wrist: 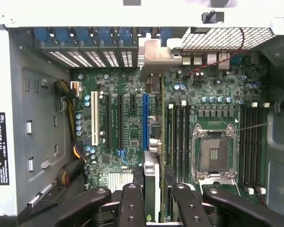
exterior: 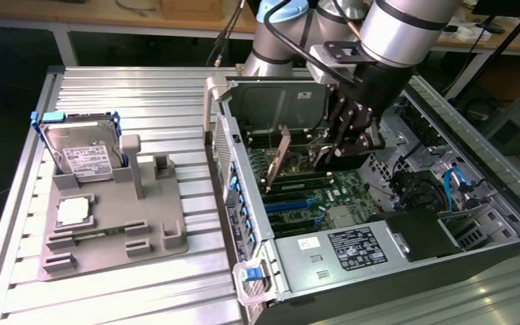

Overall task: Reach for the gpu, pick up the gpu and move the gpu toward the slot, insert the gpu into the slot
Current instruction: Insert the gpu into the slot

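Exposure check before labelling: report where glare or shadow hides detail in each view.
Exterior view: light glares off the ribbed table and the arm's silver sleeve; the motherboard below the pincer holding the gpu sits in shadow. Wrist view: motherboard and blue slot evenly lit; case rim washed out.

The gripper (wrist: 156, 205) looks down into the open computer case (wrist: 38, 94). Its two black fingers (wrist: 132, 203) press on the gpu (wrist: 151, 182) from both sides, and the card is seen edge-on as a thin strip. The card runs just beside the blue slot (wrist: 145, 118), on the side of the black memory sockets (wrist: 177, 135), not over it. Farther on that side sits the square processor socket (wrist: 215, 151). A white slot (wrist: 93, 125) lies beyond the blue one, on its other side.
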Robot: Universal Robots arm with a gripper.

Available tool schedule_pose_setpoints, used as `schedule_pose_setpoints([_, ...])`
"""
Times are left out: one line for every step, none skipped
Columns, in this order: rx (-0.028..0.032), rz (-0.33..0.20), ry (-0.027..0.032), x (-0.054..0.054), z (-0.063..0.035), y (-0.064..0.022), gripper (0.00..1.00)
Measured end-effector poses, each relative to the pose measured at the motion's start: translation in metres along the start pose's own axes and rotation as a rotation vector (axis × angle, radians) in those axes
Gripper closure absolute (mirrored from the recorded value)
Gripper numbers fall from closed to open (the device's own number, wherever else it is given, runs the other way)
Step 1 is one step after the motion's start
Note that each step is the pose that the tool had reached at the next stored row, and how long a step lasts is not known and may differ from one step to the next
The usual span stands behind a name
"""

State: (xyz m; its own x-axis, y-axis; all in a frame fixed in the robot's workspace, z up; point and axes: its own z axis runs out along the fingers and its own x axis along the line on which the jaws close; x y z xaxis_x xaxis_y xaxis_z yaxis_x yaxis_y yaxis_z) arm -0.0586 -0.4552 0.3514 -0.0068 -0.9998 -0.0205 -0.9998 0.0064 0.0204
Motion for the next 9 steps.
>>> schedule_pose_setpoints([-0.0001, 0.0, 0.0002, 0.0005, 0.0002, 0.0003, 0.73])
schedule_pose_setpoints([-0.0001, -0.001, 0.0002, 0.0012, 0.0005, 0.0004, 0.73])
schedule_pose_setpoints([-0.0001, -0.001, 0.0001, 0.0022, 0.0007, 0.0004, 0.73])
schedule_pose_setpoints([-0.0001, -0.002, 0.0002, 0.0032, 0.001, 0.0004, 0.73])
schedule_pose_setpoints([-0.0001, -0.003, 0.0003, 0.0041, 0.0013, 0.0004, 0.73])
schedule_pose_setpoints([-0.0001, -0.003, 0.0002, 0.0047, 0.002, 0.0005, 0.73])
schedule_pose_setpoints([0.0, -0.003, -0.0001, 0.0049, 0.0033, 0.0011, 0.73])
schedule_pose_setpoints([0.0, -0.003, 0.0001, 0.005, 0.0046, 0.0024, 0.73])
schedule_pose_setpoints([-0.0001, -0.003, 0.0002, 0.005, 0.0059, 0.0037, 0.73])
